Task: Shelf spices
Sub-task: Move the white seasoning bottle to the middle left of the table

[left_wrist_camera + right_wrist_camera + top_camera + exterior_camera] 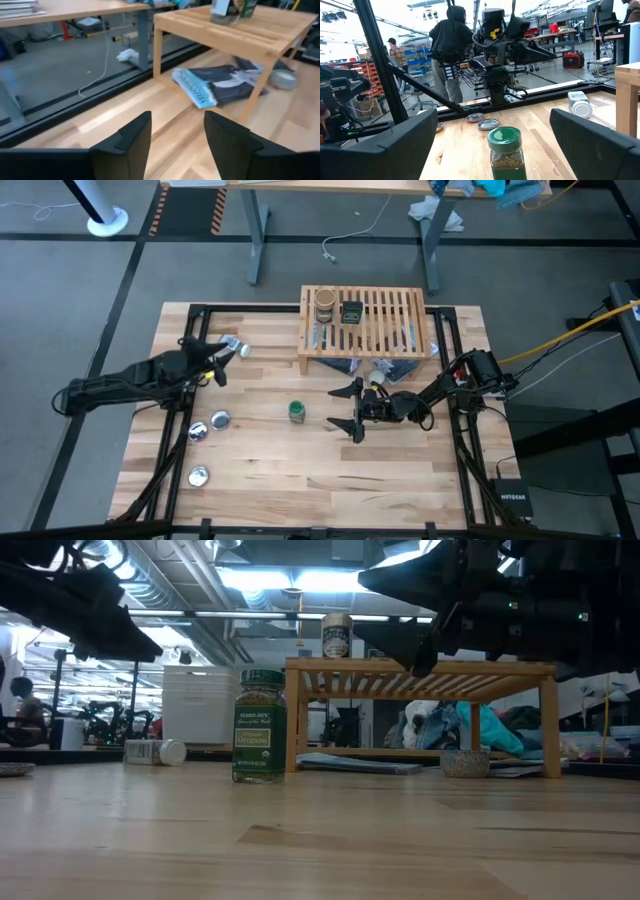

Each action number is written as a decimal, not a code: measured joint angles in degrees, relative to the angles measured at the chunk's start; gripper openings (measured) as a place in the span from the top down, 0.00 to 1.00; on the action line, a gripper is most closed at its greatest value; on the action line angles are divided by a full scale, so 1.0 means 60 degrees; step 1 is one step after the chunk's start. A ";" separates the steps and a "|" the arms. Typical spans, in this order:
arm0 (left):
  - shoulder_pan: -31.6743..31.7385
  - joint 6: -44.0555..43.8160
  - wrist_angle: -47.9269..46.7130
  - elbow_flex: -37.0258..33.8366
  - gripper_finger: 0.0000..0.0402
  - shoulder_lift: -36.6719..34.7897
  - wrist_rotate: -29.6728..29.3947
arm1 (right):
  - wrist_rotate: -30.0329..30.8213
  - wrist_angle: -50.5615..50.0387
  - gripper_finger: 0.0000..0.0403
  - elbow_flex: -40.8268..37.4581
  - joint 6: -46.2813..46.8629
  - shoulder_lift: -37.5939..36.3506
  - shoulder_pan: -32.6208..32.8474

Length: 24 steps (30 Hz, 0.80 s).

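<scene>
Right wrist view: green-lidded jar [505,151] between open right tool [490,145] fingers.

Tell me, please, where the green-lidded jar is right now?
In the high view, the green-lidded jar stands upright mid-table, in front of the shelf, just left of the open right gripper.

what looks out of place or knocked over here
The white-capped jar lies on its side on the table, near the left gripper, while the green-lidded jar stands upright. Papers lie loose under the shelf. Nothing looks spilled.
</scene>
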 joint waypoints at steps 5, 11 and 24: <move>0.0789 0.0084 0.0041 0.0000 0.55 0.0851 0.0221 | -0.0004 0.0004 0.03 0.0000 0.0078 0.0000 -0.0004; 0.1833 0.0018 0.0057 0.0000 0.55 0.2105 0.0255 | -0.0183 -0.0001 0.03 0.0000 0.0078 0.0000 -0.0003; 0.4071 0.0480 0.0891 -0.0004 0.55 0.3794 0.1107 | -0.0758 -0.0240 0.03 0.0000 0.0082 0.0000 0.0000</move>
